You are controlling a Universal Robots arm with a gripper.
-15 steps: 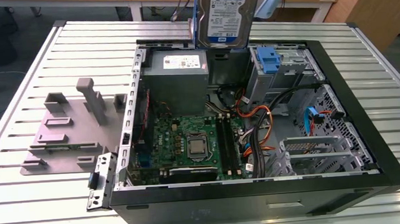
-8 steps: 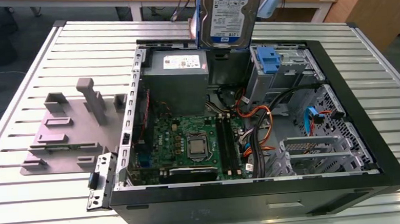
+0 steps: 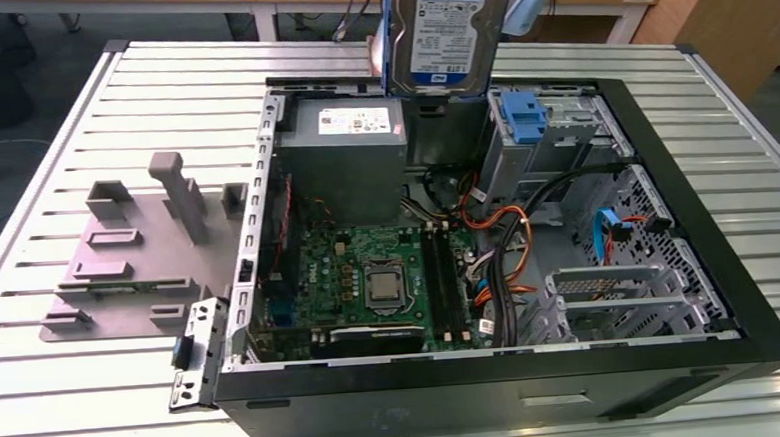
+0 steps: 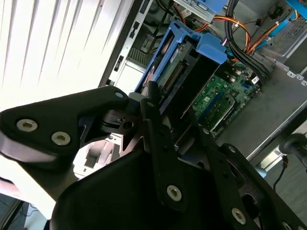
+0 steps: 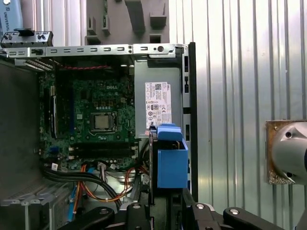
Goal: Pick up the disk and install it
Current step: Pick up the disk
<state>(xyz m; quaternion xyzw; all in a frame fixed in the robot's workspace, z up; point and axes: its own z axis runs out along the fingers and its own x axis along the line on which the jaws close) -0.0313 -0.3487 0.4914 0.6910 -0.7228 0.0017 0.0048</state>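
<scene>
The disk [image 3: 450, 25], a silver drive with a blue-and-white label in a blue carrier frame, hangs upright in the air over the far side of the open computer case [image 3: 771, 344] in the exterior view. It stands above the gap between the power supply and the drive bay. In both wrist views my gripper [image 4: 177, 127] [image 5: 165, 207] is shut on the disk [image 4: 189, 60], black fingers [image 4: 156, 120] clamped on either side. The first wrist view shows the carrier's blue end [image 5: 171, 163] edge-on over the case.
Inside the case sit a grey power supply [image 3: 342, 131], a green motherboard [image 3: 366, 275], orange and black cables [image 3: 505, 232] and a drive bay with a blue bracket [image 3: 525, 121]. A grey fixture [image 3: 138, 252] stands on the slatted metal table [image 3: 79, 395] at the exterior view's left.
</scene>
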